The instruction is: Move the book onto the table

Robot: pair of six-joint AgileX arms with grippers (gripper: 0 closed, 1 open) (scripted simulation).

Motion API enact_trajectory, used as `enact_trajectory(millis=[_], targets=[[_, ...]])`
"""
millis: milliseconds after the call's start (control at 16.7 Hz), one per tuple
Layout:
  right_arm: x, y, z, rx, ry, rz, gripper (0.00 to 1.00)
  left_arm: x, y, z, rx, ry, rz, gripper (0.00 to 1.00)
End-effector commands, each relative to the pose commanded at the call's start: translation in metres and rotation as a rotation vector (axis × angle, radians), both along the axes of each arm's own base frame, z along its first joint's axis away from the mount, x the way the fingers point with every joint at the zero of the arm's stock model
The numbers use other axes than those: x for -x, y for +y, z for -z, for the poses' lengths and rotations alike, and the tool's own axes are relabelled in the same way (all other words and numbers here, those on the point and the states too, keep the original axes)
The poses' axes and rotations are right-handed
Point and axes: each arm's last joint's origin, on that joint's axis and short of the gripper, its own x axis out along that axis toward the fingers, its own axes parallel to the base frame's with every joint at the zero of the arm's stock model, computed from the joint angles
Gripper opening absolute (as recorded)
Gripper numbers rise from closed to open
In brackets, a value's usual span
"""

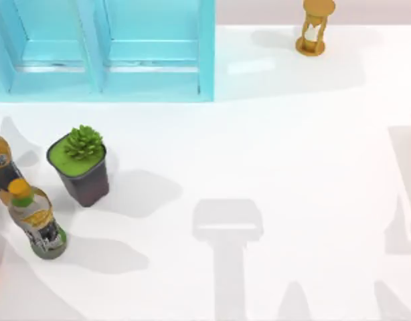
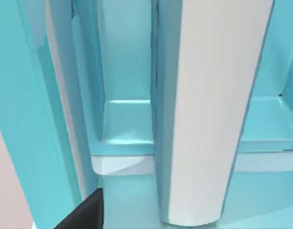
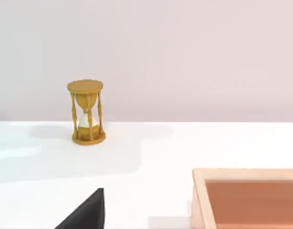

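Observation:
The book (image 2: 208, 119) stands upright inside the light-blue shelf cabinet (image 2: 122, 119), its white page edges facing the left wrist camera between thin light-blue covers. A dark part of my left gripper (image 2: 84, 214) shows close in front of the cabinet, beside the book and apart from it. The table (image 1: 292, 167) is a broad glossy white surface carrying the arms' shadows. A dark part of my right gripper (image 3: 87, 212) hangs over the table's right side, facing the back wall.
The cabinet (image 1: 152, 47) fills the back left. A potted plant (image 1: 81, 164) and two bottles (image 1: 35, 217) stand at the left. A golden hourglass (image 1: 314, 28) is at the back right. A wooden box (image 3: 246, 198) sits near my right gripper.

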Motion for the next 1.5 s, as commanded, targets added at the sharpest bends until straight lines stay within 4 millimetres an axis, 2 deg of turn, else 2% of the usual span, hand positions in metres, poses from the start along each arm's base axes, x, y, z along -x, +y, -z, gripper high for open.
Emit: enact_trajectory(millis=[360,660,960,1080,1320,1500], targets=[[0.0,0.0,0.0,0.0,0.0,0.0,1.0,-0.004,-0.002,0.001,0.001,0.003,0.001,1.0],[0.0,0.0,0.0,0.0,0.0,0.0,1.0,-0.045,0.002,0.012,0.0,0.0,0.0,1.0],[0.0,0.0,0.0,0.0,0.0,0.0,1.0,-0.089,-0.003,0.026,-0.001,-0.001,0.0,1.0],[0.0,0.0,0.0,0.0,0.0,0.0,1.0,-0.095,-0.004,0.029,0.0,0.0,0.0,1.0],[0.0,0.0,0.0,0.0,0.0,0.0,1.0,-0.096,-0.004,0.029,0.0,0.0,0.0,1.0],[0.0,0.0,0.0,0.0,0.0,0.0,1.0,-0.096,-0.004,0.029,0.0,0.0,0.0,0.77]])
